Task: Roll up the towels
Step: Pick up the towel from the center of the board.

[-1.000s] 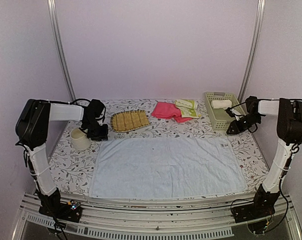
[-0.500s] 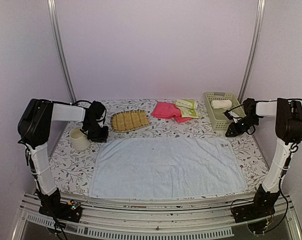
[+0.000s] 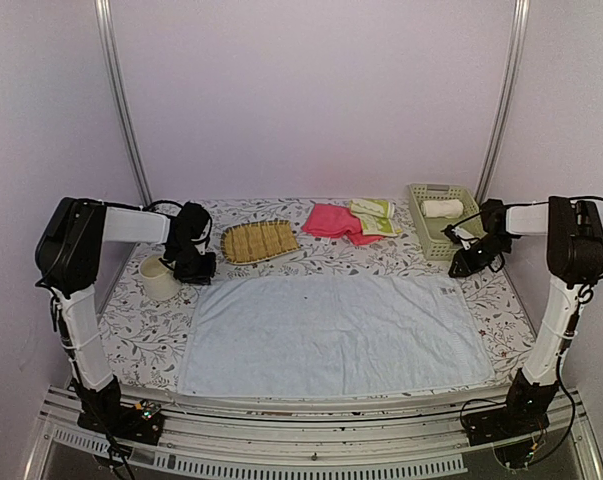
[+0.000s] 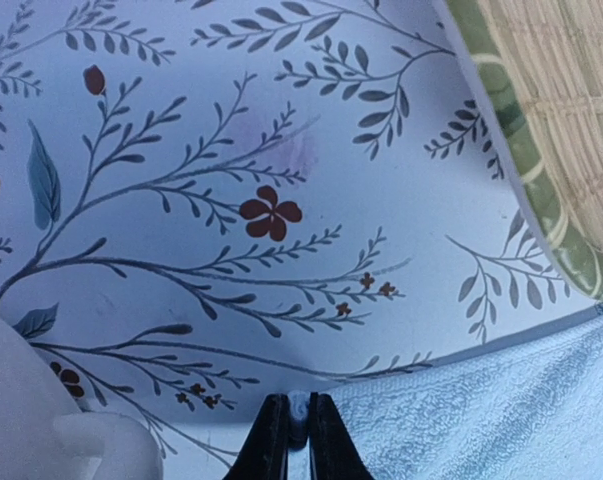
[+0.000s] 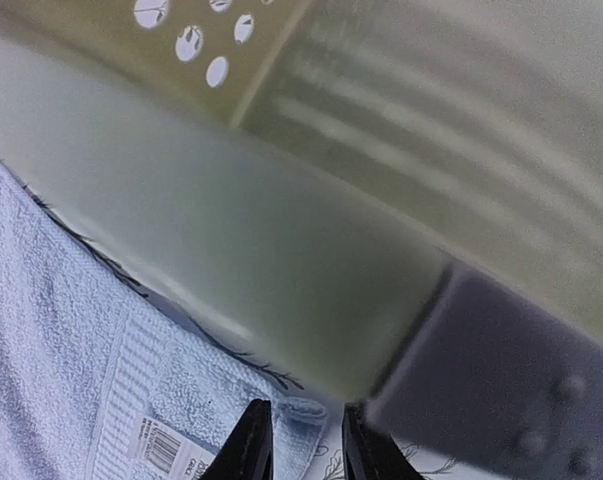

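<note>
Spread towel: the big pale bluish-white towel (image 3: 331,335) lies flat on the flowered counter (image 3: 141,335). It fills the lower middle of the top view, with its long side running across the frame.
Left tool: your left tool (image 4: 298,405) is down at the towel's upper-left corner. In its wrist view the two fingers stand almost together at the bottom centre, pinched on a sliver of that corner's edge. The rest of the cloth spreads away to the lower right of that frame.
Right tool: your right tool (image 5: 303,420) sits at the towel's upper-right corner. Its fingers are apart and not clamped. The hemmed corner lies between them, nearer the left finger, with a strip of counter showing beside the right one. The sewn-in label is just left of them.
Beside the left tool: a cream cup (image 3: 159,278) stands just to the left of it in the top view. The woven mat (image 3: 259,241) lies up and to the right, close to the towel's far edge.
Beside the right tool: the pale green basket (image 3: 428,236) stands just above it. Its wall fills most of the right wrist view.
Rolled towel: a cream-white roll (image 3: 442,208) rests inside the basket.
Other towels: the pink towel (image 3: 329,220) and the yellow-green towel (image 3: 374,216) lie touching, upper centre of the top view, well apart from both tools.
</note>
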`<state>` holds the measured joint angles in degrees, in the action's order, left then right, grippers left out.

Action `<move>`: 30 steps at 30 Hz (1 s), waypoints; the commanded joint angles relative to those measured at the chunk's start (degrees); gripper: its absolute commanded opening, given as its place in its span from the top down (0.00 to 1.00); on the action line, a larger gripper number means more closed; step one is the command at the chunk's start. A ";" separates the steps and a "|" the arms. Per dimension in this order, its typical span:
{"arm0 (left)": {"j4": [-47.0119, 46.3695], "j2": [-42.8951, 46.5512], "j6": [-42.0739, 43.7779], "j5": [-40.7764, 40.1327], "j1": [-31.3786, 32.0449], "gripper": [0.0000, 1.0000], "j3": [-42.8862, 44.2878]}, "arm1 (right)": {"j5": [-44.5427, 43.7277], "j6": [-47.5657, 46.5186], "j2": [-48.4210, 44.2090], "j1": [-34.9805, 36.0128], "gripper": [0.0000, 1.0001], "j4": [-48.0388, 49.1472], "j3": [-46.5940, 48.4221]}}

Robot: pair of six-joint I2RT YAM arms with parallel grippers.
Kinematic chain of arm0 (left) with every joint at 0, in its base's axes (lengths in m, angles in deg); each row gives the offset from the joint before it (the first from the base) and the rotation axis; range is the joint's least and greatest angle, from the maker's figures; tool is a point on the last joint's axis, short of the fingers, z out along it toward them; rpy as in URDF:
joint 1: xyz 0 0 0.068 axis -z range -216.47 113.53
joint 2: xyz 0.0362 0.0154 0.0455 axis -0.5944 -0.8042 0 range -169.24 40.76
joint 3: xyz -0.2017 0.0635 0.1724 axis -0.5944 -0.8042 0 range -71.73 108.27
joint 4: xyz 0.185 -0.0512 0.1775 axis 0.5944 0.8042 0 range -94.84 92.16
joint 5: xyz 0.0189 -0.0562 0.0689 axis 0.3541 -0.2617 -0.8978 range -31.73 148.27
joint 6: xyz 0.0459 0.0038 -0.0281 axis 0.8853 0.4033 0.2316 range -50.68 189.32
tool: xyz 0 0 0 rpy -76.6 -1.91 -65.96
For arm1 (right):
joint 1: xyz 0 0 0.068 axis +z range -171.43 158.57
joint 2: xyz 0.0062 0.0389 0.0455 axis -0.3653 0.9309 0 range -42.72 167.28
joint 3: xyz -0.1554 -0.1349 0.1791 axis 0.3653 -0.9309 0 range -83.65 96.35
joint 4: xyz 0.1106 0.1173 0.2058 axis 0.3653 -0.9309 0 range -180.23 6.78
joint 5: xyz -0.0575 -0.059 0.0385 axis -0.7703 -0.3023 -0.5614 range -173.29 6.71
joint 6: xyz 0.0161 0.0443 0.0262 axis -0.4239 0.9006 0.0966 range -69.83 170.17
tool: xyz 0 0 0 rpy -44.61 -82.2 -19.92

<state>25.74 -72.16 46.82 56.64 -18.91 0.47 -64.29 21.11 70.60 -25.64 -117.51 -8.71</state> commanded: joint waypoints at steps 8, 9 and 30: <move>0.22 -0.94 0.36 2.15 -0.06 0.99 -1.53 | -3.08 0.20 2.57 0.93 0.75 2.10 -1.62; 0.18 -1.05 0.40 2.26 -0.05 1.00 -1.54 | -3.22 0.15 2.79 0.93 0.75 2.07 -1.57; -3.40 6.30 1.09 2.06 -0.06 1.00 -4.35 | -4.36 -1.67 -6.57 -0.66 0.97 2.85 -2.47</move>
<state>23.69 -69.30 47.04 57.86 -18.91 -2.85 -67.98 20.37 68.46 -25.40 -115.04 -10.59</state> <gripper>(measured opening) 0.009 0.042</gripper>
